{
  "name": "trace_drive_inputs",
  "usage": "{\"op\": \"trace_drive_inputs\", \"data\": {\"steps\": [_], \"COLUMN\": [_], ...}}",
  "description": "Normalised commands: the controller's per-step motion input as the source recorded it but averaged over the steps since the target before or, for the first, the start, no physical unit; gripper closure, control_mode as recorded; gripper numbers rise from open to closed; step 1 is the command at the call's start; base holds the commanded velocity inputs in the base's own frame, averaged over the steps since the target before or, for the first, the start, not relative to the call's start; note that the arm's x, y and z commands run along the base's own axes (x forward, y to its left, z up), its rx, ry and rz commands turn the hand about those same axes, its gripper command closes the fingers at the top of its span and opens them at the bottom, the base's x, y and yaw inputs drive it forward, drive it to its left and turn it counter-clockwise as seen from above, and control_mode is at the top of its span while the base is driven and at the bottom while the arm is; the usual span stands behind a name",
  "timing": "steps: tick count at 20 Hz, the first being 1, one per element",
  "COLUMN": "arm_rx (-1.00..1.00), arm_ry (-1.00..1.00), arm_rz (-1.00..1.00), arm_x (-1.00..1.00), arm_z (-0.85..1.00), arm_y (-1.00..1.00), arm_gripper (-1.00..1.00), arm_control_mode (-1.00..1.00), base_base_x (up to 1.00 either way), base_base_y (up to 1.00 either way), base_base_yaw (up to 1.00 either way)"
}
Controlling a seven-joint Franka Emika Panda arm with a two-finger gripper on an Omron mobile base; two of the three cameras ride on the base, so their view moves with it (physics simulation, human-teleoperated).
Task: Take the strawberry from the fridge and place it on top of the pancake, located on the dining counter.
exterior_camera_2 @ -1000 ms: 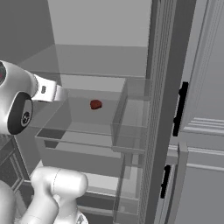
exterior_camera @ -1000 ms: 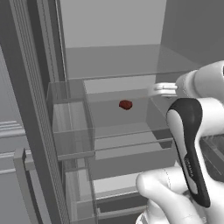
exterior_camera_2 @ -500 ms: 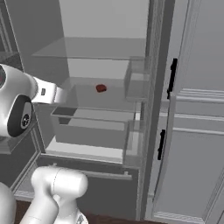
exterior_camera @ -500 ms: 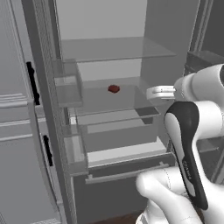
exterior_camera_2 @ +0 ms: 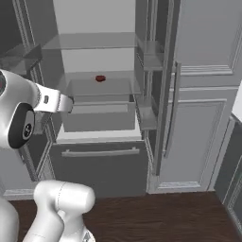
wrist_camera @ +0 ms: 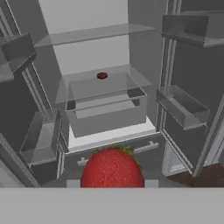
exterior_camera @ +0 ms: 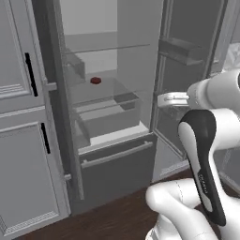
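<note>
So our tool [wrist_camera: 112, 186] has the strawberry [wrist_camera: 112, 168] pinched between its jaws, at least as far as we can tell. In the hand view the berry sits big and red right at the bottom, green leaves on top, and it hides the finger tips, so we're going by how it sits there plus the narrow gap of the jaws.

In the base views the white arm [exterior_camera: 201, 154] is folded up in front of us, with the wrist pointing toward the fridge [exterior_camera_2: 101, 118]. The tool itself sticks out from the wrist there, in plain view.

The fridge stands wide open ahead of us, both doors [wrist_camera: 192, 65] swung out with their clear bins. Inside we see the pale back wall, a glass shelf [wrist_camera: 94, 33] up high, another glass shelf [wrist_camera: 103, 81] below it and a clear drawer [wrist_camera: 107, 109] under that. The bottom freezer drawer [exterior_camera_2: 99, 163] with its long bar handle is shut.

There's a small dark red thing [wrist_camera: 102, 75] lying on the middle shelf, toward the back. Too small for us to say what it is.

Light grey panelled cabinets [exterior_camera: 23, 140] with black handles flank the fridge, and the floor [exterior_camera_2: 165, 217] is dark wood.
</note>
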Motion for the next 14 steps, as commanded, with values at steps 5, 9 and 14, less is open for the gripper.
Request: {"op": "trace_drive_inputs", "data": {"steps": [5, 9, 14], "arm_rx": [0.0, 0.0, 0.0], "arm_ry": [0.0, 0.0, 0.0], "arm_rz": [0.0, 0.0, 0.0], "arm_x": [0.0, 0.0, 0.0], "arm_z": [0.0, 0.0, 0.0], "arm_y": [0.0, 0.0, 0.0], "arm_gripper": [1.0, 1.0, 1.0], "arm_control_mode": [1.0, 1.0, 1.0], "base_base_x": [-0.91, -0.88, -0.63], "base_base_y": [0.57, 0.31, 0.1], "base_base_yaw": [-0.56, -0.69, -0.86]}}
